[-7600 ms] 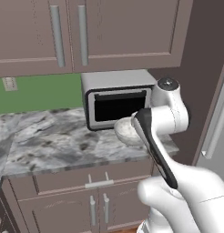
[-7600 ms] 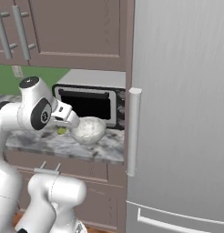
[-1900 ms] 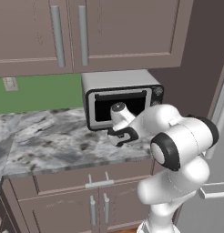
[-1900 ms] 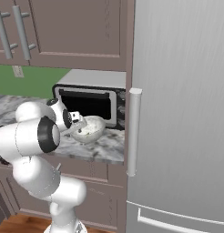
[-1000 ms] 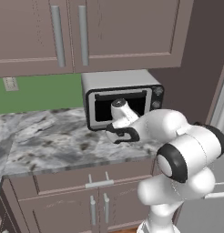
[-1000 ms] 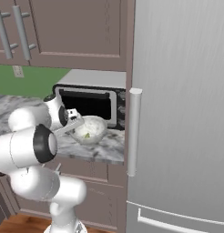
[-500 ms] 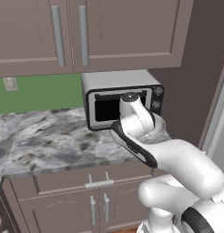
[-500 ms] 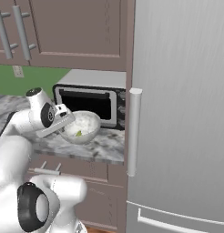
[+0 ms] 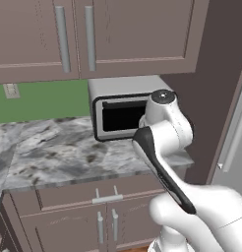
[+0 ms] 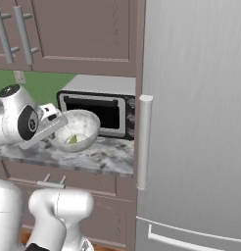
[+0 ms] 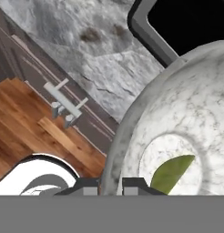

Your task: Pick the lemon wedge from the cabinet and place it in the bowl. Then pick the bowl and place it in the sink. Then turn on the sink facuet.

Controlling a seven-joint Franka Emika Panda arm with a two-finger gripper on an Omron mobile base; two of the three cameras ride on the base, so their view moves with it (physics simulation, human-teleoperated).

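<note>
Above counter (image 10: 100, 159), tool-gripped bowl (image 10: 78, 128)

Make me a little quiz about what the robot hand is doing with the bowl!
1. True or false: the lemon wedge lies inside the bowl.
2. How does the hand hold the bowl? A) by its rim B) from underneath C) not at all
3. Fill in: in the right base view, the bowl is tilted in front of the dark-windowed ______ on the counter.

Key: 1 true; 2 A; 3 toaster oven.
</note>
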